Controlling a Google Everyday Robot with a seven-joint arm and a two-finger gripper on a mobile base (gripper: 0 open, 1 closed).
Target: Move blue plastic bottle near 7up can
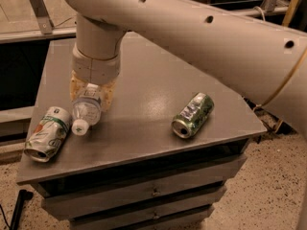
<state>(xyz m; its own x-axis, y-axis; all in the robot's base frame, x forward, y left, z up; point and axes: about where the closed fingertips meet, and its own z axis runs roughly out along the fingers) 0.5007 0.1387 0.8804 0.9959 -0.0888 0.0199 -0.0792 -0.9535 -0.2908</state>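
Observation:
The blue plastic bottle point(86, 112) is a small clear bottle with a white cap pointing toward the table's front edge. My gripper point(92, 96) is opening around it, low over the left part of the grey table point(144, 104). The 7up can point(48, 132), crushed and whitish with a green band and a red-orange mark, lies on its side at the table's front left. The bottle's cap is right beside the can's upper right end. My wrist hides the bottle's rear half.
A dark green-and-silver dented can point(193, 114) lies on its side at the right of the table. My large arm point(206, 37) crosses above the table's back right. The table has drawers below; the floor lies beyond its edges.

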